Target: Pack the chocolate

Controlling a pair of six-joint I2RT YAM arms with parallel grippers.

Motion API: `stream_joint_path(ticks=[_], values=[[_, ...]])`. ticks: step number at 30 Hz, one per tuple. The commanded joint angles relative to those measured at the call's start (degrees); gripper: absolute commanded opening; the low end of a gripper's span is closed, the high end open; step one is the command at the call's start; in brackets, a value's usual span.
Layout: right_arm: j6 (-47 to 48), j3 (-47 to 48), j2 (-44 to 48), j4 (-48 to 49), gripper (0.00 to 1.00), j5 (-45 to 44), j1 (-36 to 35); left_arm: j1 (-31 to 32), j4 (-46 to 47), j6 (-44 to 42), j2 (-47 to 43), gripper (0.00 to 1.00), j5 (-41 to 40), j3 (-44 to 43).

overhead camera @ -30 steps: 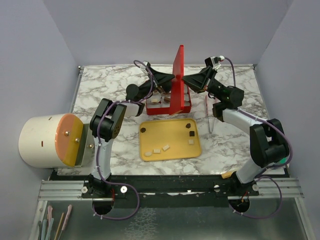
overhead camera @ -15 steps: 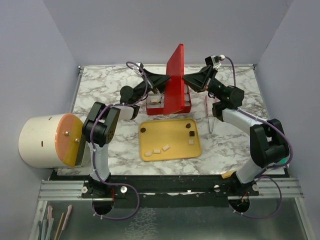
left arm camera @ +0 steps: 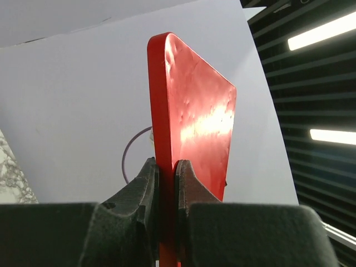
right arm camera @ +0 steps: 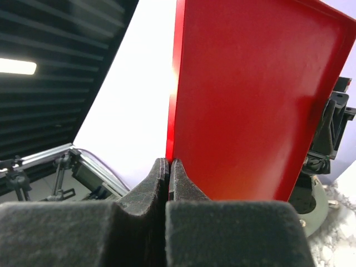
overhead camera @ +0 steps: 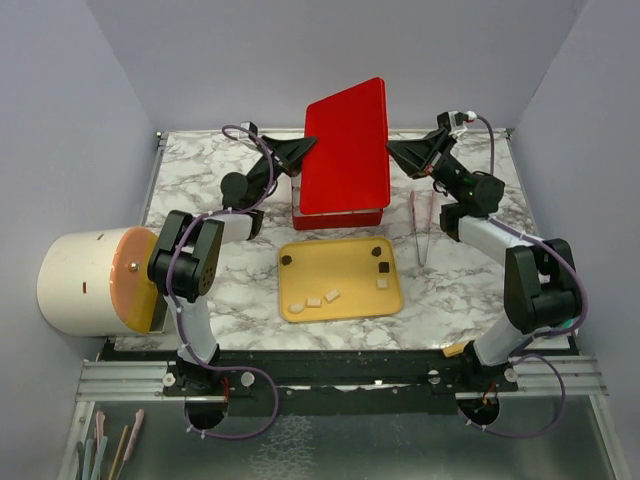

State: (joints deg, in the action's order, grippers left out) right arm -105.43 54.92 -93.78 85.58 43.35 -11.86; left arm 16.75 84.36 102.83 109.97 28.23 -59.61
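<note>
Held up between the arms, a flat red plastic lid (overhead camera: 347, 145), tilted: left fingers (left arm camera: 139, 192) clamped on one edge, right fingers (right arm camera: 147, 189) pinched shut on the opposite edge. Red rectangular box (overhead camera: 338, 217) sits just below the lid. Small dark brown chocolate pieces (overhead camera: 381, 267) lie on a yellow plastic tray (overhead camera: 340, 272) on the marbled desk (overhead camera: 450, 290), below and nearward of both pairs of fingers, apart from them.

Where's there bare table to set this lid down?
Bare marble lies between the yellow tray and the left arm, and right of the tray, nearer than the tongs. Crowded: the red box, where left gripper and right gripper hold the red lid.
</note>
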Motion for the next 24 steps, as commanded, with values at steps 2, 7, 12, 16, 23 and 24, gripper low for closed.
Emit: stream_joint_path(ticks=[2, 7, 12, 16, 23, 24], values=[[13.1, -1.1, 1.0, -2.6, 0.03, 6.9, -1.6, 3.0, 17.0, -4.3, -1.8, 0.00, 5.8, 0.0], [23.9, -0.1, 4.1, -18.3, 0.15, 8.0, -1.6, 2.8, 17.0, -4.3, -1.7, 0.00, 6.1, -0.2], [30.6, 1.1, 5.3, -28.7, 0.31, 7.1, -1.6, 2.7, 17.0, -4.6, -2.1, 0.00, 5.7, 0.7], [33.7, 2.0, 5.0, -33.8, 0.37, 6.0, -1.6, 2.5, 17.0, -4.7, -2.6, 0.00, 5.6, 1.0], [44.6, 5.3, 6.2, -50.5, 0.45, 0.7, -1.6, 2.3, 17.1, -5.0, -3.4, 0.00, 4.0, 2.4], [46.1, 5.9, 6.3, -52.7, 0.45, 0.0, -1.6, 2.3, 17.1, -5.2, -3.4, 0.00, 3.6, 2.7]])
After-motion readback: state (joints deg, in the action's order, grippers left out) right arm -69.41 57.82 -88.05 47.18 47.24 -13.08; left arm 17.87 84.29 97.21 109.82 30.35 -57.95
